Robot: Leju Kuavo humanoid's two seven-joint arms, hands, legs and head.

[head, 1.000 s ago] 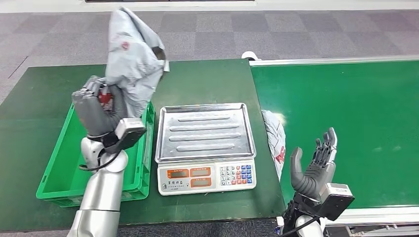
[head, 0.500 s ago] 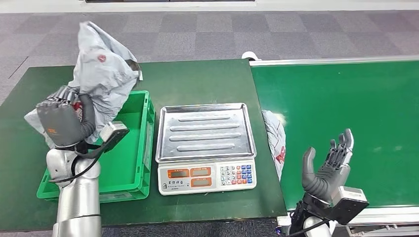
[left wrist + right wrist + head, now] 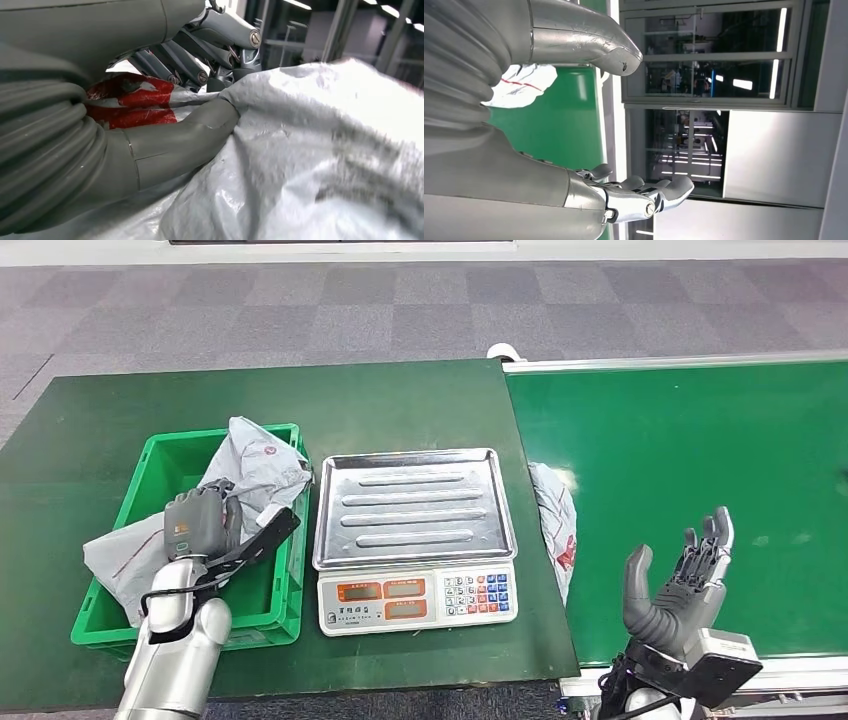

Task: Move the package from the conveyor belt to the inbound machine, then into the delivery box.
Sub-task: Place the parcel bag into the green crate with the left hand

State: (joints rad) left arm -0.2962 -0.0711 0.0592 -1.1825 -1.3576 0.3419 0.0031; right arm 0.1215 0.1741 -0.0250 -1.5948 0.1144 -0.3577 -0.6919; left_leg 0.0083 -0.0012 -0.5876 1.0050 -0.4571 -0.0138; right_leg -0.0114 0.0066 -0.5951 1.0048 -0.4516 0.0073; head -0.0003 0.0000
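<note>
A crumpled grey package (image 3: 250,468) with red print lies inside the green delivery box (image 3: 140,490), spilling over its left wall. My left hand (image 3: 196,524) grips the bag from above; the left wrist view shows its thumb (image 3: 185,140) and fingers (image 3: 175,55) clamped on the grey plastic (image 3: 320,150). The inbound machine, a scale with a steel tray (image 3: 415,505) and keypad (image 3: 420,598), stands bare beside the box. A second grey package (image 3: 556,520) lies on the conveyor belt (image 3: 700,460), against the table's edge. My right hand (image 3: 680,585) is raised, fingers spread, holding nothing.
The dark green table (image 3: 400,405) carries the box and scale. The conveyor's white rail (image 3: 680,362) borders its far side. Grey carpet tiles (image 3: 400,300) lie beyond the table.
My left hand has come down from high over the table, bringing the grey package into the green box. My right hand drifted slightly right, still spread.
</note>
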